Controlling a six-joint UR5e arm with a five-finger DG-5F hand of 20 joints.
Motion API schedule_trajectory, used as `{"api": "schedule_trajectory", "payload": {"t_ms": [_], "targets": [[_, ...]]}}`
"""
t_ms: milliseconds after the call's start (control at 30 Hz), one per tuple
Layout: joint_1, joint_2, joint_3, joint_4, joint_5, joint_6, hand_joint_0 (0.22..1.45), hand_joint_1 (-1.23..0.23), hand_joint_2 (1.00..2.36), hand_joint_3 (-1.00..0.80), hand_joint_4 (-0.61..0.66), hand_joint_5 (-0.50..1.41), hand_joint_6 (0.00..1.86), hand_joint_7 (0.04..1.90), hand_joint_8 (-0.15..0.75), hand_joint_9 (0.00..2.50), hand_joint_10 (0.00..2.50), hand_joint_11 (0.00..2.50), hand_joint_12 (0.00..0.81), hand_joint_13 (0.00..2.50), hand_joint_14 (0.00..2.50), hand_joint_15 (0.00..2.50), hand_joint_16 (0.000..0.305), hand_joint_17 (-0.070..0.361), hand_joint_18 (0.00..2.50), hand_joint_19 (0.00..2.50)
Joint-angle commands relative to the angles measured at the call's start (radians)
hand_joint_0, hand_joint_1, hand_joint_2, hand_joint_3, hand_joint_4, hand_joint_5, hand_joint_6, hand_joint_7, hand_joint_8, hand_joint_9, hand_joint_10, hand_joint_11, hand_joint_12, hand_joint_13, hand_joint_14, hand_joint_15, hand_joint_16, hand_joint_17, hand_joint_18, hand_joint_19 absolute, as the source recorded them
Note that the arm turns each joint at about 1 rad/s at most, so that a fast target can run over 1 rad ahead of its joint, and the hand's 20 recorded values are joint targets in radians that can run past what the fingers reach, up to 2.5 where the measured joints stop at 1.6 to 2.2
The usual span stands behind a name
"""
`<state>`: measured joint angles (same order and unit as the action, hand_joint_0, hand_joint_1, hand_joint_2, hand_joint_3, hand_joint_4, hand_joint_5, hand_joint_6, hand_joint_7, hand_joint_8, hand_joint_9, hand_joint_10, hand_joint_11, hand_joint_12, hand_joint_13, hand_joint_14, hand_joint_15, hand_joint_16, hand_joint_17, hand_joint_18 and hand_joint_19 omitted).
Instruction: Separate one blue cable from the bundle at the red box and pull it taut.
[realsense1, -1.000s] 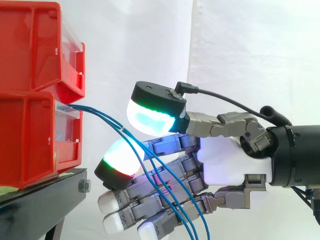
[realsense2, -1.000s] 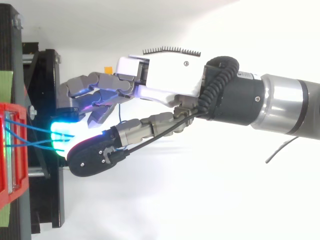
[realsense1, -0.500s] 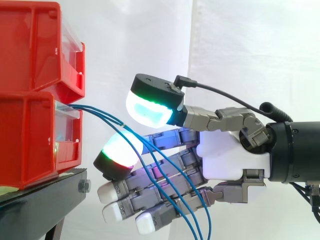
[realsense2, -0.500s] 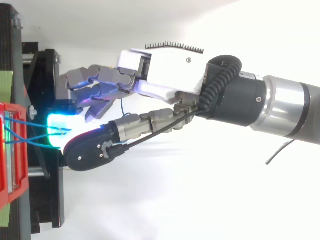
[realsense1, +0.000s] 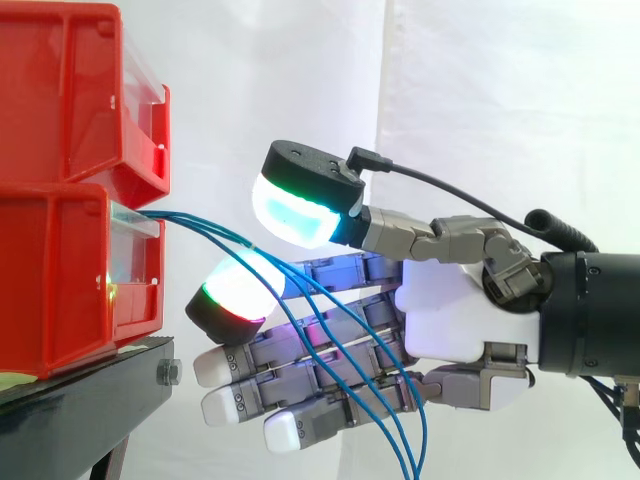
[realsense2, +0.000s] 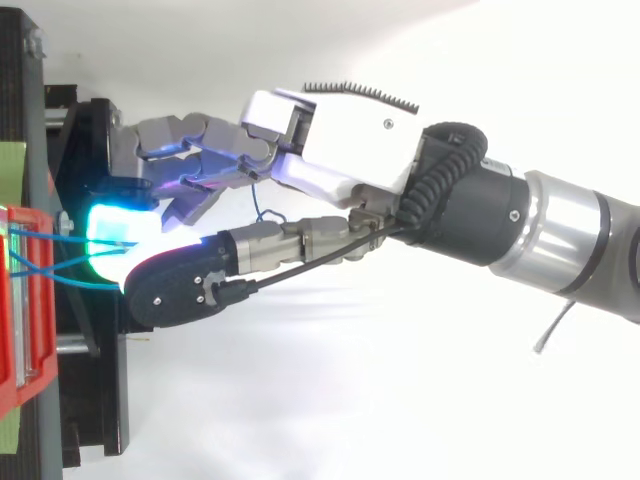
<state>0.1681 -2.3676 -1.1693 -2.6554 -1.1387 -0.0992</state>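
Several thin blue cables (realsense1: 200, 228) leave the front of the lower red bin (realsense1: 60, 290) and slope down to the right across the hand (realsense1: 455, 315). They pass through the gap between the thumb's green-cyan pad (realsense1: 300, 208) and a finger's white-red pad (realsense1: 238, 292), then run over the straight lower fingers and off the bottom edge. The two pads stand close but apart. From above, the cables (realsense2: 40, 262) fan from the bin (realsense2: 20, 330) to the glowing pads, with the hand (realsense2: 350, 150) just right of them.
An upper red bin (realsense1: 60, 90) is stacked on the lower one. Both rest on a black stand (realsense1: 80, 400), whose frame (realsense2: 90, 390) lies under the fingertips in the top view. A white curtain hangs behind.
The hand has risen a little and edged toward the bins, its wrist tilting in the top view. The cables now lie further along the fingers. Thumb and finger remain apart.
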Motion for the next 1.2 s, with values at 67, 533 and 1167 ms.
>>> {"api": "schedule_trajectory", "payload": {"t_ms": [67,533,1167], "targets": [[0.011,-0.001,-0.041,0.066,0.027,-0.004,0.57,-0.64,1.01,-0.4,0.2,-0.18,0.57,1.32,0.319,0.51,0.02,0.53,0.412,0.59,0.02,0.47,0.051,0.114,0.56,0.6],[0.013,-0.001,-0.05,0.1,0.079,-0.051,0.57,-0.67,1.0,-0.45,0.2,-0.18,0.57,1.32,0.319,0.51,0.02,0.54,0.413,0.61,0.02,0.47,0.051,0.115,0.57,0.61],[0.045,-0.001,-0.05,0.137,0.168,-0.163,0.56,-0.68,1.0,-0.45,0.2,-0.18,0.57,1.32,0.316,0.51,0.02,0.54,0.416,0.62,0.02,0.48,0.051,0.116,0.58,0.61]]}}
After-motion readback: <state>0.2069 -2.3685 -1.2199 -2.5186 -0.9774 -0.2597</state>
